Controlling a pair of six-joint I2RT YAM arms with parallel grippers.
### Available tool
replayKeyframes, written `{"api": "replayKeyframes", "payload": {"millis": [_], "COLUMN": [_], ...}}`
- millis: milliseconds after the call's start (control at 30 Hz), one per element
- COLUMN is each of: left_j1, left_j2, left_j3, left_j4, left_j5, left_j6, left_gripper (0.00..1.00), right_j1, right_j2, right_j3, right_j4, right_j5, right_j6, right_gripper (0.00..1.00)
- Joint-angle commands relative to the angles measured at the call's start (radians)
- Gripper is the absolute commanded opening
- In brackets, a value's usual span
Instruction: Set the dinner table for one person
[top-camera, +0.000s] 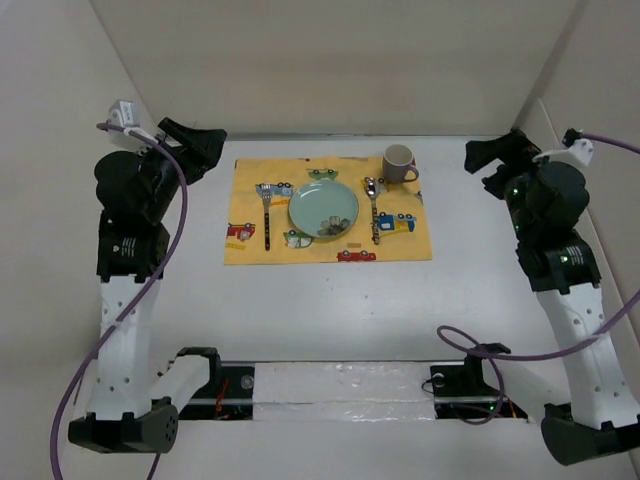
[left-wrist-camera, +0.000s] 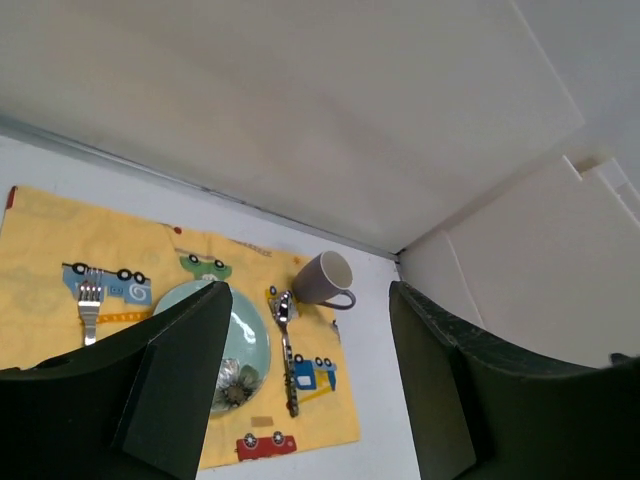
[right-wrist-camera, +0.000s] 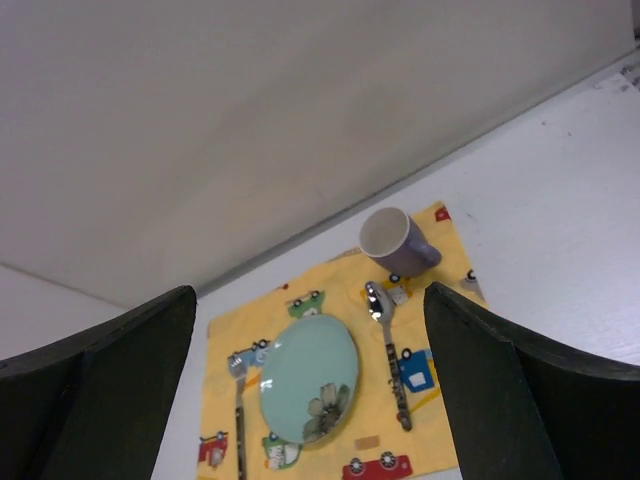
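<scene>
We see bright, even, diffuse light over the large matte-white table (top-camera: 330, 310), and the shadows on it are faint. The round pale-green glazed plate (top-camera: 323, 209) carries a mild sheen. In the wrist views the black left end effector (left-wrist-camera: 310, 290) and black right end effector (right-wrist-camera: 310, 292) look dark and slightly soft-edged, while the yellow car-print cloth placemat (right-wrist-camera: 375, 420) is sharp.

A yellow cloth placemat (top-camera: 250, 176) printed with small cars carries a round pale-green ceramic plate (top-camera: 323, 205) with a dark flower motif, a patterned-handled metal fork (top-camera: 268, 215) just left of it, a matching metal spoon (top-camera: 374, 212) just right, and an upright greyish-purple mug (top-camera: 399, 164) at its far right corner.
</scene>
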Motion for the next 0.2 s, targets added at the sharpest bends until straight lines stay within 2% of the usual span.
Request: {"api": "replayKeyframes", "payload": {"millis": [0, 167], "left_j1": [-0.002, -0.002], "left_j2": [-0.033, -0.049], "left_j3": [0.006, -0.085], "left_j4": [-0.007, -0.024], "left_j5": [-0.037, -0.038], "left_j6": [0.008, 0.013], "left_gripper": [0.6, 0.62], "right_j1": [-0.005, -0.014], "right_j2": [0.052, 0.138], "right_j3": [-0.109, -0.143], "right_j4": [-0.012, -0.006], "right_j5": [0.012, -0.02], "right_j6": [-0.041, -0.03], "right_gripper": [1.0, 1.0]}}
